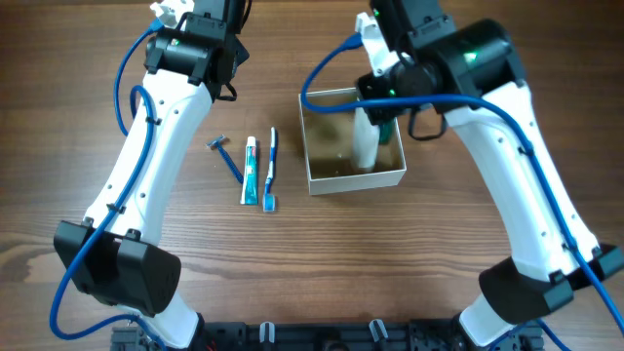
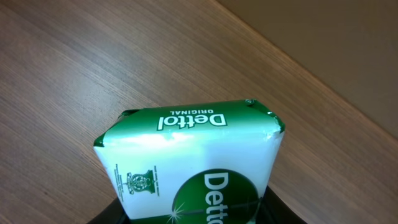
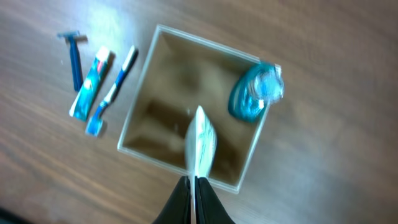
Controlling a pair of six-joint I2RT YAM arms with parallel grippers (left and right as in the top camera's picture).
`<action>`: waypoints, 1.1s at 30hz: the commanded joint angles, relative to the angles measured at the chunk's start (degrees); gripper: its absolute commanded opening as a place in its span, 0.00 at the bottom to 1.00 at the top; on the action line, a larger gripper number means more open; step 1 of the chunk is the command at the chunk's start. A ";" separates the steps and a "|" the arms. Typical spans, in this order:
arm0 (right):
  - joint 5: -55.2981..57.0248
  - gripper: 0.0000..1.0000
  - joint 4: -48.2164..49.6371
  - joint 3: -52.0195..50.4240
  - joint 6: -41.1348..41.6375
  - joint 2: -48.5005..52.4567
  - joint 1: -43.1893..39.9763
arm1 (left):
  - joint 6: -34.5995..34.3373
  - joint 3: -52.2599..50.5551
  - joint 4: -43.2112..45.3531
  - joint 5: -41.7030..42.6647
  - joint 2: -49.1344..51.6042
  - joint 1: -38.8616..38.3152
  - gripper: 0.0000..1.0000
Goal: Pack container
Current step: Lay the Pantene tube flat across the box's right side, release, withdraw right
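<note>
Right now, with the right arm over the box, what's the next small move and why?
Probably lower the right gripper and release the white tube into the container: it hangs over bare floor, apart from the teal bottle. The left gripper holds the soap bar.

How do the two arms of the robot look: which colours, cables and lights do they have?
Both the left arm and the right arm have white curved shells and black joint housings. A blue cable loops along each. A small green light glows on a black joint of the right arm. The right gripper is black.
</note>
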 commanded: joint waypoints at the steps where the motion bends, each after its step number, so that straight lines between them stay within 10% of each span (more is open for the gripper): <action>1: 3.28 0.04 -2.21 1.05 2.75 -0.61 -0.02 | 0.87 1.27 0.02 -1.77 0.02 0.52 0.21; 17: 8.24 0.05 1.14 1.05 4.24 -0.61 -1.33 | 0.90 1.27 -0.02 -1.11 0.02 0.50 0.20; 33: 9.31 0.54 15.06 1.05 16.35 -0.61 -10.05 | 18.27 1.27 3.69 23.28 0.02 -5.53 0.19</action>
